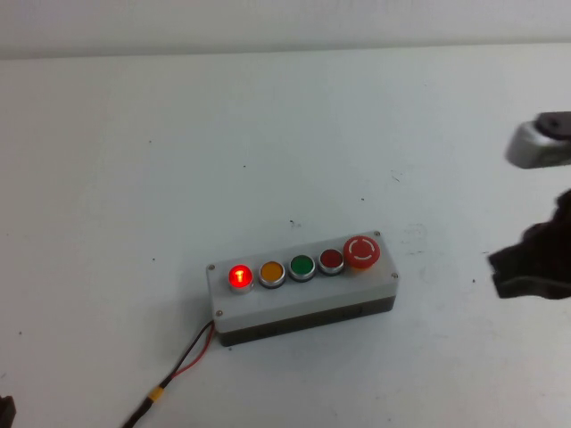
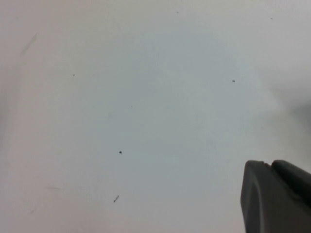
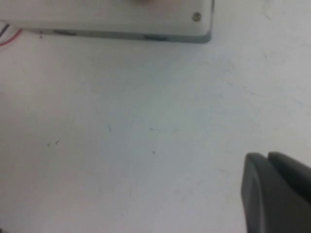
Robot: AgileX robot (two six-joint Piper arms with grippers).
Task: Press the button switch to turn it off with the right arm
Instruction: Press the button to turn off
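Note:
The button switch is a pale grey oblong box on a dark base, lying in the middle of the white table. Its left red button is lit. Beside it come orange, green and red buttons, then a red mushroom knob. Red-black wires run off its left end. My right gripper hovers to the right of the box, apart from it, fingers shut and empty. The right wrist view shows the gripper with the box edge beyond it. My left gripper is shut over bare table.
The silver-grey joint of the right arm shows at the right edge. A dark bit of the left arm sits at the front left corner. The table around the box is white with small specks.

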